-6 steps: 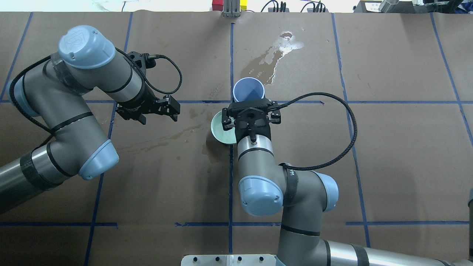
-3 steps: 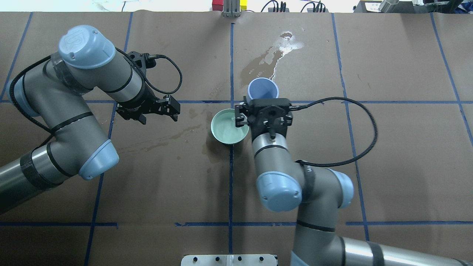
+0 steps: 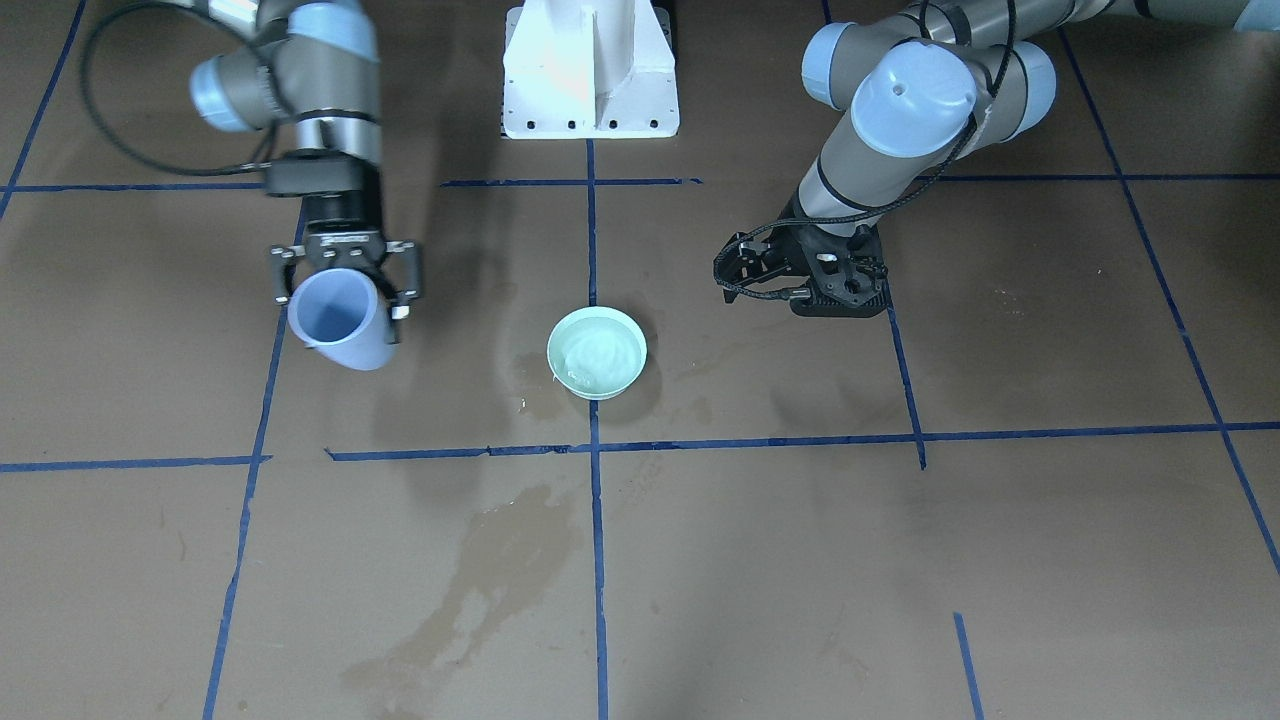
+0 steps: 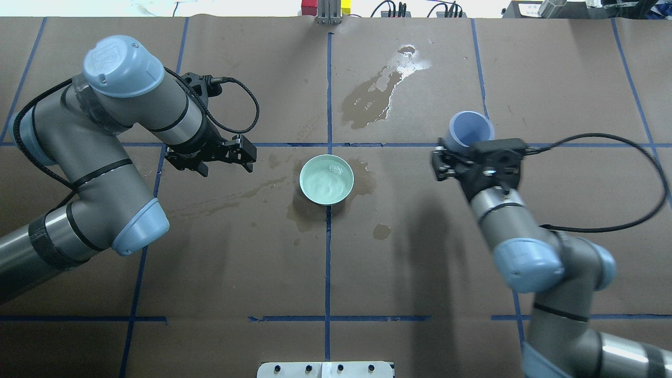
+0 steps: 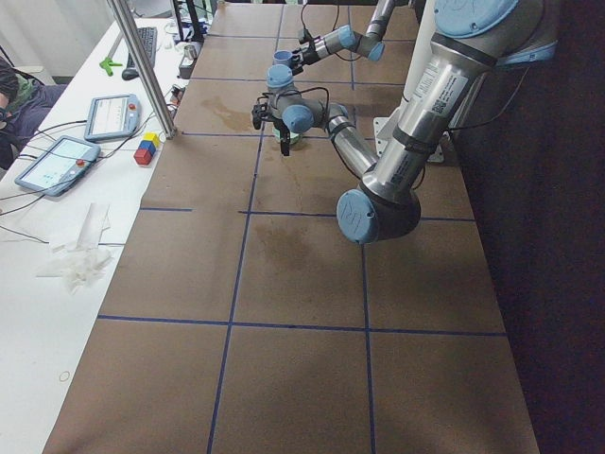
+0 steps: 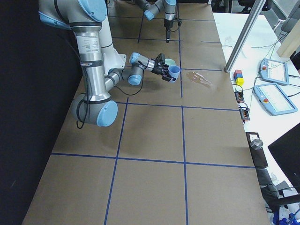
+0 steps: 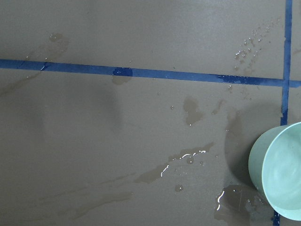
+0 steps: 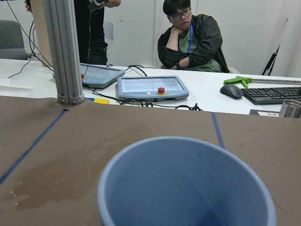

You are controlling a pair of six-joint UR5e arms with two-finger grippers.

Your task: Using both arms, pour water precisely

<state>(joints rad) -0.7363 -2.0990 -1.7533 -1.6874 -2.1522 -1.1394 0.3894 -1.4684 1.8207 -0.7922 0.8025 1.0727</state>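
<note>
A mint green bowl [image 4: 326,181] stands at the table's middle with rippling water [image 3: 597,355] in it. My right gripper [image 4: 462,151] is shut on a pale blue cup [image 4: 471,130], held tilted off the table to the right of the bowl, with its mouth facing up. The right wrist view looks into the cup [image 8: 188,188]; I cannot tell if water is left in it. My left gripper [image 3: 722,274] points down, open and empty, to the left of the bowl. The left wrist view shows the bowl [image 7: 277,174] at its right edge.
Wet patches darken the brown paper: a large one beyond the bowl [image 4: 375,94], streaks to its left [image 7: 174,165], a small spot [image 4: 381,231] nearer me. A metal post [image 4: 328,13] stands at the far edge. An operator [image 8: 190,40] sits behind tablets.
My right arm has swung to the right with the blue cup, from over the bowl to well clear of it. The bowl now shows whole. The left arm has not moved.
</note>
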